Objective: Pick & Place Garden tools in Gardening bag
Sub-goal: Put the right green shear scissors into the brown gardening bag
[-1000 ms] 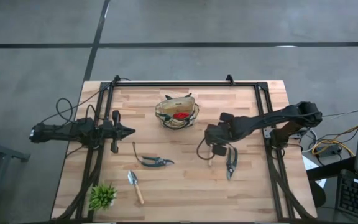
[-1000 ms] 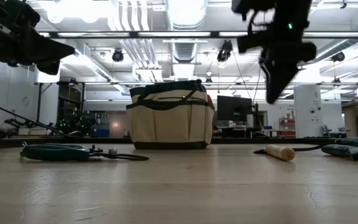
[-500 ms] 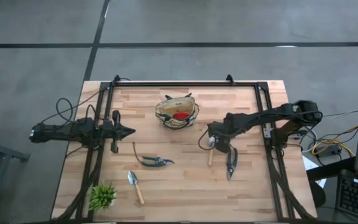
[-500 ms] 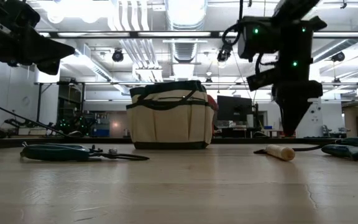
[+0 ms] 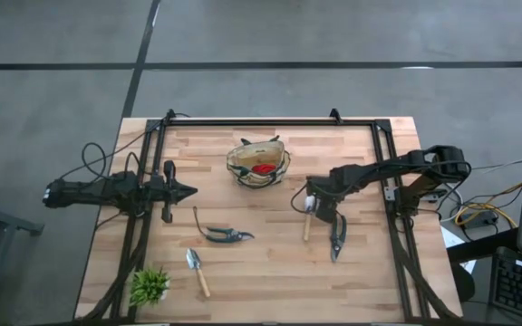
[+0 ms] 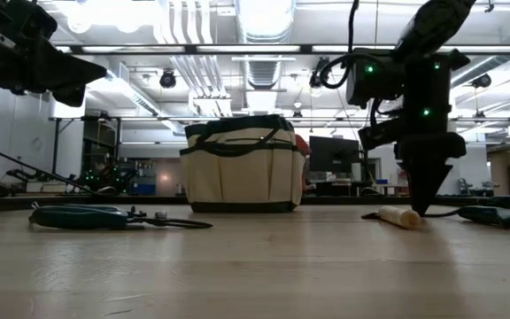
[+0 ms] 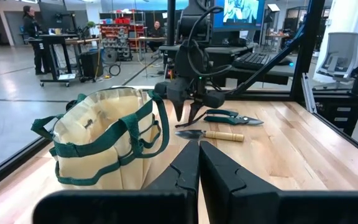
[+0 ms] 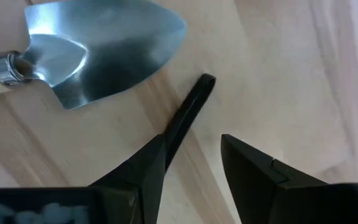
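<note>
Fingers of the right gripper (image 8: 191, 165) stand spread, tips nearly at the table beside the trowel (image 8: 98, 46) blade, not astride it. Closing now would likely miss or skid it away. Left gripper (image 7: 199, 163), pressed together, waits near the bag (image 5: 258, 164).

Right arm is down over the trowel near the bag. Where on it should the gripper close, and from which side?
Judging by its pose, take the trowel by the wooden handle, coming straight down from above. It lies flat, handle pointing away from the gardening bag, blade toward it. The blade is broad, thin and flush with the table, so fingers would slip. The right gripper is open, beside the blade.
</note>
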Controlling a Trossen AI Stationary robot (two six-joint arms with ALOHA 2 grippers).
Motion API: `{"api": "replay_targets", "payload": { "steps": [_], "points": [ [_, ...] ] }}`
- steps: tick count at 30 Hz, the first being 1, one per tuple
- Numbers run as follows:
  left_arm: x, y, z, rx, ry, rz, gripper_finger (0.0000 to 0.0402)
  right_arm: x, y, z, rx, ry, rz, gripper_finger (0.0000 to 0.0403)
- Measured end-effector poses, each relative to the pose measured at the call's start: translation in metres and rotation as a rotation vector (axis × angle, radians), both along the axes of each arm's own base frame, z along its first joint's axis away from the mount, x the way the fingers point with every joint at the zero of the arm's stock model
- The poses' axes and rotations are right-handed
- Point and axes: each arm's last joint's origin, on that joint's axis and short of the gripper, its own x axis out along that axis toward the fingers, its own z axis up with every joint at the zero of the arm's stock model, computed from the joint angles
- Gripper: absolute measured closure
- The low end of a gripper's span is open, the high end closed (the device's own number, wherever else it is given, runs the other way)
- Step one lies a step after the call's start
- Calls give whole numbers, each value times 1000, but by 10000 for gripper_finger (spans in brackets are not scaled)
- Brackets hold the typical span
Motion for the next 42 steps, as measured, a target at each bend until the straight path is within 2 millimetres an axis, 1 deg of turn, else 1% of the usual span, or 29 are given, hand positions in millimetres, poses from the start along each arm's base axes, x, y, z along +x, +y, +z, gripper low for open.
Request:
{"api": "replay_targets", "payload": {
  "steps": [8, 15, 19, 25, 42],
  "points": [
    [0, 0, 0, 0, 0, 0, 387, 0, 0, -1, 9, -11, -4, 270],
    [0, 0, 0, 0, 0, 0, 387, 2, 0, 0, 10, -23, -6, 275],
    [0, 0, 0, 0, 0, 0, 387, 2, 0, 0, 16, -25, -22, 270],
    [0, 0, 0, 0, 0, 0, 387, 2, 3, 1, 100, -32, -19, 262],
    [0, 0, 0, 0, 0, 0, 387, 4, 3, 4, 113, -49, -32, 245]
  ]
}}
